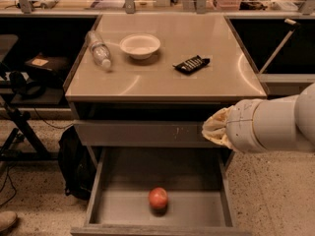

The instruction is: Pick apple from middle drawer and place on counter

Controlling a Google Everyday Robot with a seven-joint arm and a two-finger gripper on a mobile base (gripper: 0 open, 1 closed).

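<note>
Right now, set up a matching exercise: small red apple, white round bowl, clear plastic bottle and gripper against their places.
1 small round red apple
2 white round bowl
3 clear plastic bottle
4 gripper

A lying sideways at the left of the beige counter
B on the floor of the open grey metal drawer
C upright on the counter beside the bottle
D in the air by the scratched grey drawer front

Pairs: 1-B, 2-C, 3-A, 4-D
</note>
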